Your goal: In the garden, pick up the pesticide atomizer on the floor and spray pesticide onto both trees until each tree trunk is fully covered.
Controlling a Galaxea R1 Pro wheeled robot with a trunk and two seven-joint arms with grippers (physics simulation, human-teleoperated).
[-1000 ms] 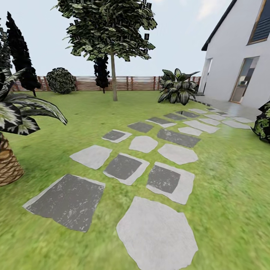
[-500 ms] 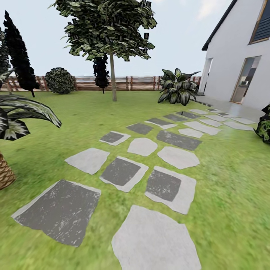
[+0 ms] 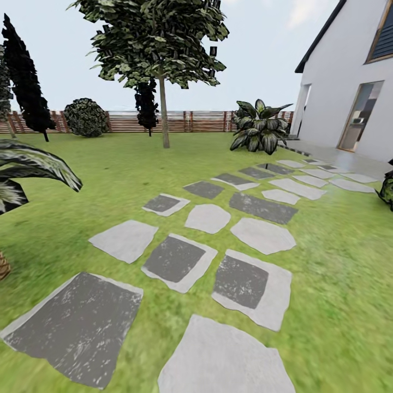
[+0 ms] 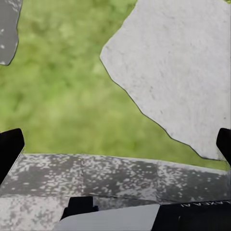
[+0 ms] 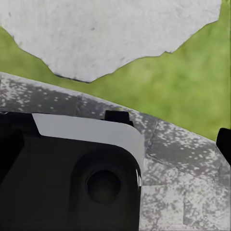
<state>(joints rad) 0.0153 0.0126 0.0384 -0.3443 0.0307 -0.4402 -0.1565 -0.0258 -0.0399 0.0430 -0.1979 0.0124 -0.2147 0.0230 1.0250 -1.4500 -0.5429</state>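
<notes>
A: We list first the wide green grass floor (image 3: 338,284), then the white house (image 3: 338,98), then the brown slatted wooden fence (image 3: 196,121).

B: Next the broad-leaved tree (image 3: 158,43) with its straight grey-brown trunk (image 3: 165,114) standing on the far lawn before the fence, then the grey stepping stones (image 3: 177,261). Both grippers are apart.

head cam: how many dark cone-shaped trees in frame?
2 clearly: a tall one at far left before the wooden fence, and a smaller one behind the trunk of the leafy tree. A third may be cut off by the left edge.
</notes>
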